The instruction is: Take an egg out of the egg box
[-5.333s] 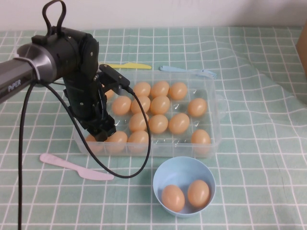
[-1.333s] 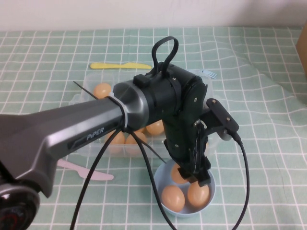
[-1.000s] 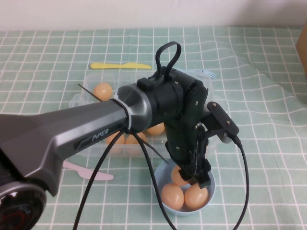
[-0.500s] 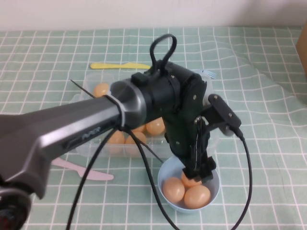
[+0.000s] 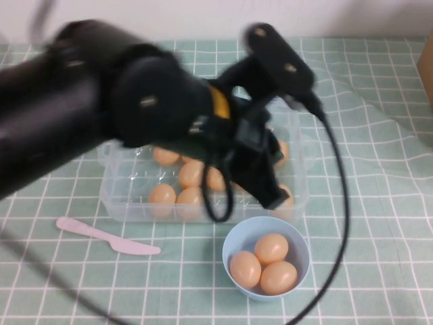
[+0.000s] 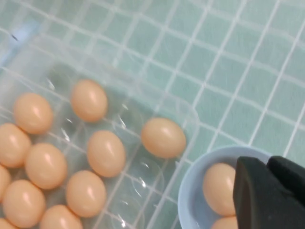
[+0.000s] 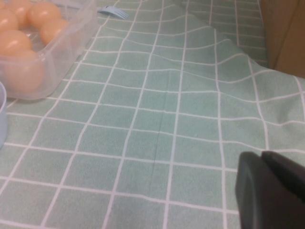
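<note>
Closed and empty, left gripper (image 5: 274, 198) raised above the near right corner of the egg box (image 5: 122, 206), just behind the light-blue bowl (image 5: 298, 238); three eggs in that bowl, the egg (image 5: 271, 248) rearmost among them. Right gripper (image 7: 271, 191), fingers together, low over green checked cloth (image 7: 157, 124) well right of the box

The closed left hand (image 6: 269, 191) hangs over the egg box just behind the blue bowl (image 6: 190, 200).

surface: green-and-white checked tablecloth (image 5: 379, 271), wrinkled | backdrop: pale wall (image 5: 203, 17)
</note>
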Motion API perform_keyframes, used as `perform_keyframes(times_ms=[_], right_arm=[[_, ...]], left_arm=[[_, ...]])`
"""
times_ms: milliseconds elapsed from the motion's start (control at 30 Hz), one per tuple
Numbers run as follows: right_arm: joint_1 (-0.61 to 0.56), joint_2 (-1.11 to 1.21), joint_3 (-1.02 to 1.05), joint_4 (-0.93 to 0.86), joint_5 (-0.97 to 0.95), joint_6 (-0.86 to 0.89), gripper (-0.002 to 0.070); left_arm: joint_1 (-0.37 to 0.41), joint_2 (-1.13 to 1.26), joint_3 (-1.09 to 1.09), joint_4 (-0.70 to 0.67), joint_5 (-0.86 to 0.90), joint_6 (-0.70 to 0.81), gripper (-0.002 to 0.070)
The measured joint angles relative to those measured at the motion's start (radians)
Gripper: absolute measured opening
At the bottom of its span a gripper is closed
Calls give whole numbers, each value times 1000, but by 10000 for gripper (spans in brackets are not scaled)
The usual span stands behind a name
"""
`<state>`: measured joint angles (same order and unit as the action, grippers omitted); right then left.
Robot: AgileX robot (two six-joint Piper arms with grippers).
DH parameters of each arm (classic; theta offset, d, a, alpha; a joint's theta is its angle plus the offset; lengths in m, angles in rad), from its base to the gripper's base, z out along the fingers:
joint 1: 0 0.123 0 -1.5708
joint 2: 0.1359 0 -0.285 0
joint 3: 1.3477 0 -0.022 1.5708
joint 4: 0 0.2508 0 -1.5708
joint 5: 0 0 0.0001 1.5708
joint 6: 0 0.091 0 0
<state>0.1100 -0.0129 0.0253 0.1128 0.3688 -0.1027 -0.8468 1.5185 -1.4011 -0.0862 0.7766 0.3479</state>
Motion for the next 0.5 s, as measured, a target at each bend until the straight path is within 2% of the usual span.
perform_keyframes(times_ms=[233, 500], right_arm=[[0, 0, 0, 1, 0, 0, -17], [0, 0, 0, 1, 0, 0, -17]], left_arm=[[95, -291, 311, -37, -229, -3, 0], [108, -562, 552, -104, -358, -42, -1]])
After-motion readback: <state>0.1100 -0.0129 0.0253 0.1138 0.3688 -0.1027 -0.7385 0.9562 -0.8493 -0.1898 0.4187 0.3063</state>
